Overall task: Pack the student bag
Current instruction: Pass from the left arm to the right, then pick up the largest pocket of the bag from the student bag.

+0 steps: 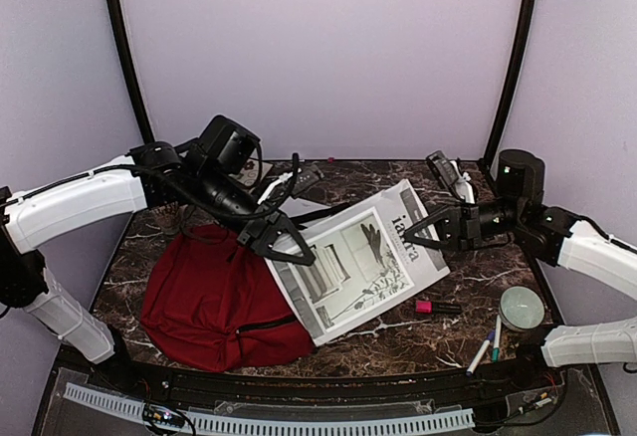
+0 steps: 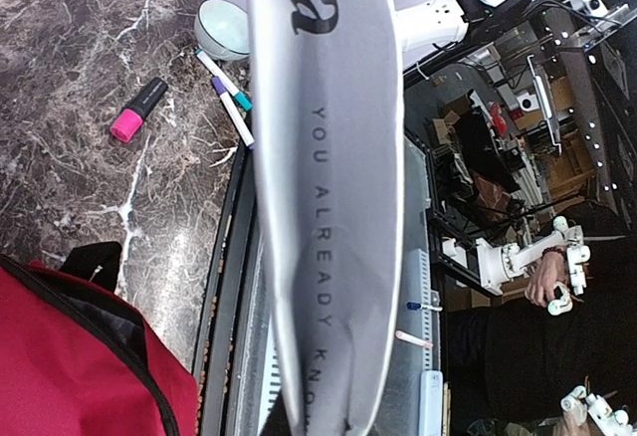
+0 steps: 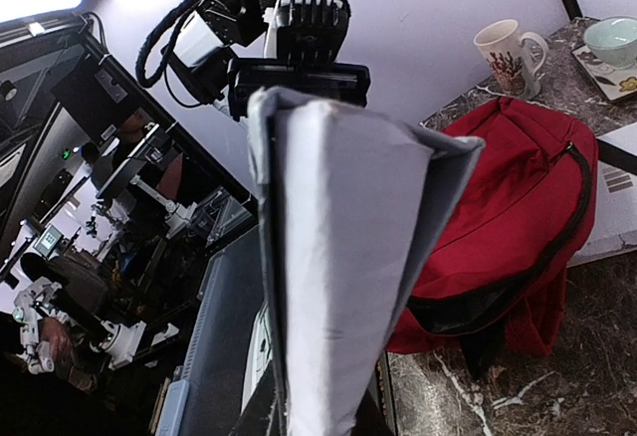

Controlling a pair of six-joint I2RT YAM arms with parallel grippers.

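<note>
**Student bag** (image 1: pixel 199 297): one large backpack of dark-red fabric. It lies slumped and flat on the near left part of the marble table (image 1: pixel 398 341). A black zipper (image 1: pixel 264 325) runs along its near right side. In the wrist views the mouth gapes a little, showing dark grey lining (image 2: pixel 117 325) under a black edge. A black strap (image 2: pixel 95 257) sticks out onto the table beside it. The cloth is soft and creased.

**Magazine** (image 1: pixel 348 267): one, grey-white with a black-and-white cover. It is lifted off the table and tilted between the two arms. Its left end hangs over the right part of the bag.

**Left gripper** (image 1: pixel 284 242): pressed together, pinching the magazine's left edge above the bag.

**Right gripper** (image 1: pixel 426 229): at the magazine's far right edge, with a finger on either side of the paper. I cannot tell whether the fingers are pressing on it.

**Highlighter** (image 1: pixel 435 308): one, black with a pink cap. It lies on the table just right of the magazine's near edge.

**Bowls** (image 1: pixel 522 307): two, pale green, one near the right edge of the table, one beyond the bag by the mug.

**Pens** (image 1: pixel 496 336): two or three, loose, just near and left of the right-hand bowl.

**Mug** (image 3: pixel 506 46): one, white with a dark pattern. It stands upright beyond the far side of the bag.
</note>
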